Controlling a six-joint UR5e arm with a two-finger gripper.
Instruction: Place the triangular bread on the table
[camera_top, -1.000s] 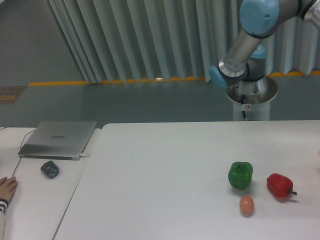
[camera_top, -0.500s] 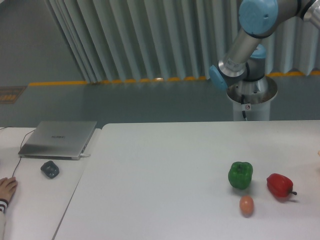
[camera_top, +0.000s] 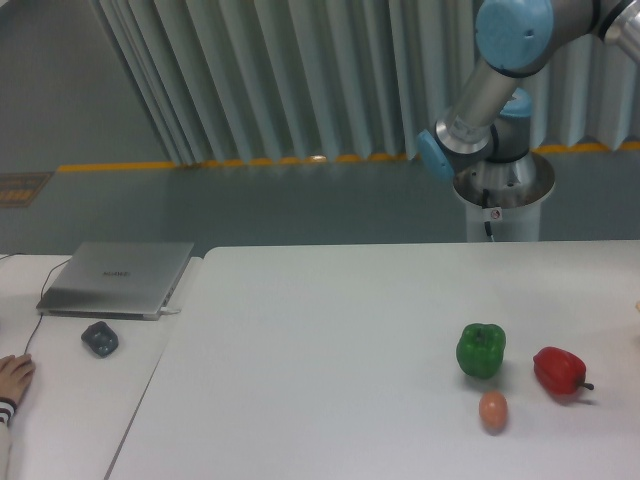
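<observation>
I see a wide white bench (camera_top: 330, 350) | glossy green bell pepper (camera_top: 481, 349), red bell pepper (camera_top: 558, 370), small orange-brown egg (camera_top: 493, 410) | grey laptop (camera_top: 118, 277), lid lettering unreadable | pincer and triangular bread out of frame.

Count on the counter (camera_top: 330, 330): two peppers, one green (camera_top: 481, 350) and one red (camera_top: 559, 371); one egg (camera_top: 493, 410). Side desk (camera_top: 70, 400): one laptop (camera_top: 118, 278), one small dark object (camera_top: 100, 338). One robot arm (camera_top: 490, 90).
</observation>
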